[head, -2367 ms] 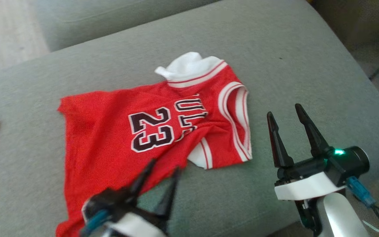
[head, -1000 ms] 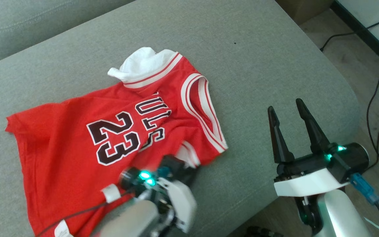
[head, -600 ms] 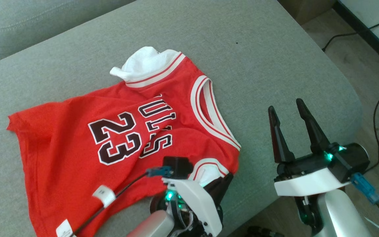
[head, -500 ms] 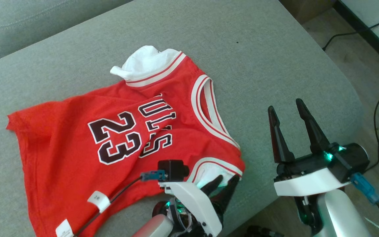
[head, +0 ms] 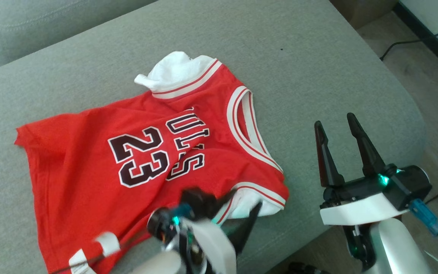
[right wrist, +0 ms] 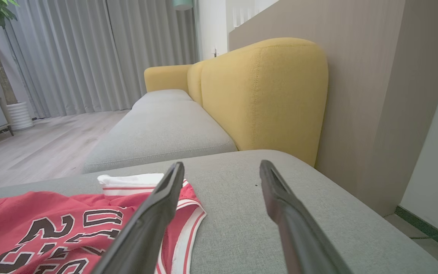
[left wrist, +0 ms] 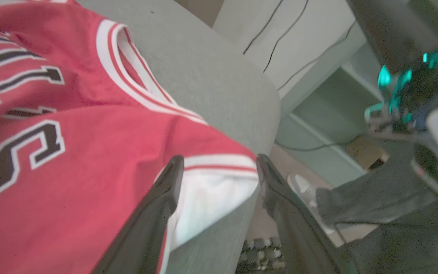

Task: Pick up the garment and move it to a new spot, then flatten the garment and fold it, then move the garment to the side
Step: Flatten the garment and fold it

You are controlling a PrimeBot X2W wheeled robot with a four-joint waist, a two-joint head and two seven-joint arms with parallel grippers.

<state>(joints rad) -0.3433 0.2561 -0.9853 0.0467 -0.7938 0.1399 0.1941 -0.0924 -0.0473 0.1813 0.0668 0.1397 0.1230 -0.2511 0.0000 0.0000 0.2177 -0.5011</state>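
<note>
On the grey sofa cushion (head: 299, 57) the red jersey (head: 89, 171) lies rumpled. The left gripper (left wrist: 219, 163), fingers apart, straddles its white-trimmed corner; the right gripper (head: 333, 121) hovers nearby, also spread.

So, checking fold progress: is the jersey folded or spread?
Spread, not folded: the jersey lies open across the cushion, number 23 showing, wrinkled.

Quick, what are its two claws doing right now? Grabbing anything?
Left gripper: open, fingers either side of the jersey at its white-trimmed corner, not clamped on it.
Right gripper: open, holding nothing.
</note>
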